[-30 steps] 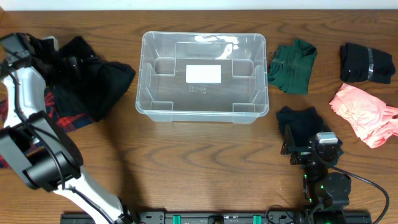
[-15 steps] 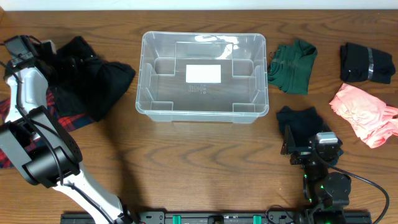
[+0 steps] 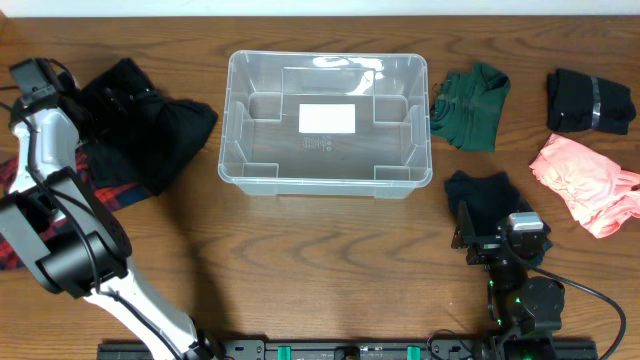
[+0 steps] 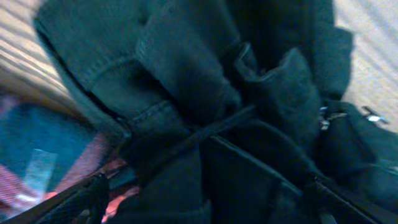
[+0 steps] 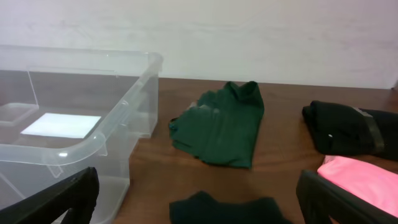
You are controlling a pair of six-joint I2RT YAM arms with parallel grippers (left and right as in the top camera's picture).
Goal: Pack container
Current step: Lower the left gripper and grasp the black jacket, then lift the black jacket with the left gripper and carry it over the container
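The clear container stands at the table's middle with nothing in it and a white label on its bottom; its near corner shows in the right wrist view. My left gripper is at the far left, open, right over a heap of black jeans. In the left wrist view the jeans fill the space between the spread fingers. My right gripper is open and empty, well above a small black garment, which also shows in the right wrist view.
A red plaid cloth lies under the jeans. Right of the container lie a green garment, a black garment with a grey stripe and a pink garment. The green garment lies ahead of the right gripper.
My left gripper has come down a little, closer onto the black jeans. The right arm and the clothes have not moved.
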